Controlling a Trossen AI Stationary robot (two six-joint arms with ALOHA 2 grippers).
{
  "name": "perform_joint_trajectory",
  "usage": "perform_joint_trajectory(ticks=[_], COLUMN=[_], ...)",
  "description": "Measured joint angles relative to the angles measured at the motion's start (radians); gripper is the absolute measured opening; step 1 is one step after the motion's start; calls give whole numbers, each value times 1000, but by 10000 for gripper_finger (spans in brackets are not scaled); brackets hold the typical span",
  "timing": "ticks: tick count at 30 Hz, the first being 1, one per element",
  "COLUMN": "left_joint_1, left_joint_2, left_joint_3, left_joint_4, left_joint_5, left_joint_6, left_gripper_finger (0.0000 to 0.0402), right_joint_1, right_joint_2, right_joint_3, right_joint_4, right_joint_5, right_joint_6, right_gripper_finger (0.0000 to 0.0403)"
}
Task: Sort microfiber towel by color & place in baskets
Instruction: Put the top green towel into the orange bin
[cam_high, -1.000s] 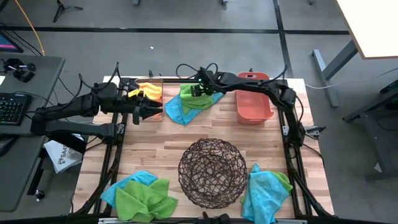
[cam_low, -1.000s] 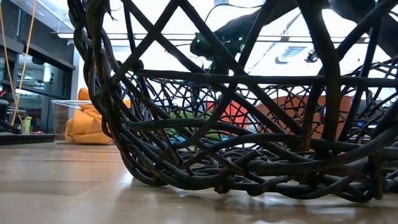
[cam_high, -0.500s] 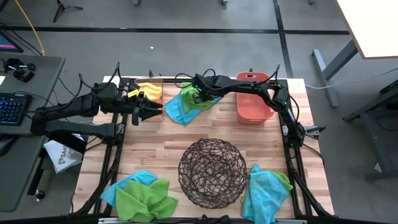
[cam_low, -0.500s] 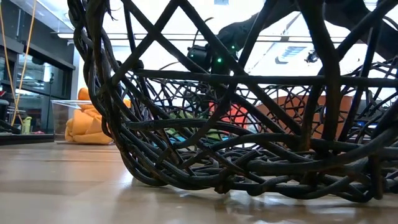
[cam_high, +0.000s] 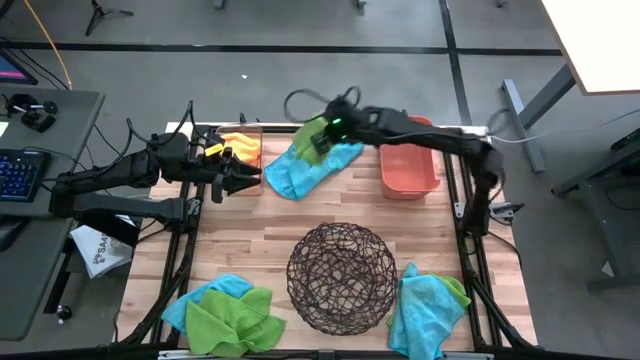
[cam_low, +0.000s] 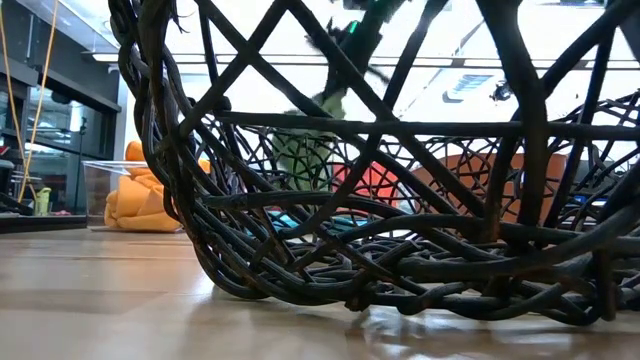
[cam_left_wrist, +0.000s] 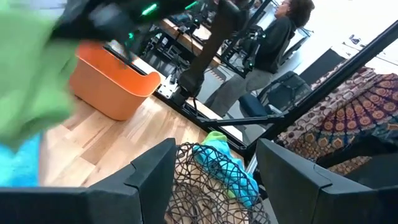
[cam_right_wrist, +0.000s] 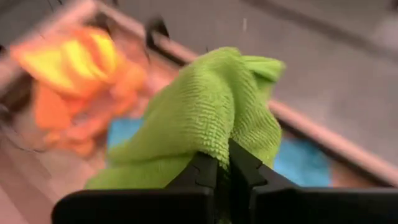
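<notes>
Lime green microfiber cloth lifted above turquoise cloth near tabletop's far edge, orange cloths in clear bin, salmon bin at far right, dark wire-mesh bowl near front edge

Both arms are built of dark, near-black segments joined by rounded housings, and loose black cables loop along them, arching clear of the links near the wrists. The left arm shows long slim links with a bulkier joint block partway along, ending in the left pincer, two short dark prongs. The right arm carries a small bright green indicator light on its wrist housing, seen from above and from worktop height. The right pincer has two flat matte black fingers with angular, stepped edges. The left wrist view shows that arm's fingers as broad dark grey plates with bevelled corners.
</notes>
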Motion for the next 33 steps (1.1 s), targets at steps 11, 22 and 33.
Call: perform_joint_trajectory(ticks=[11,22,33], left_joint_1=[0,0,0], left_joint_2=[1,1,1], left_joint_3=[0,0,0], left_joint_4=[0,4,5], left_joint_5=[-55,-121,-128], left_joint_6=[8,8,-25], left_gripper_finger=[213,213,213], right_joint_1=[30,-31,-154], right_joint_2=[-411,-778,-795], right_joint_3=[-35,-641,-911], right_joint_4=[-363,-244,-72], right_joint_5=[391,363,204], right_joint_6=[-39,242,297], right_gripper_finger=[1,0,0])
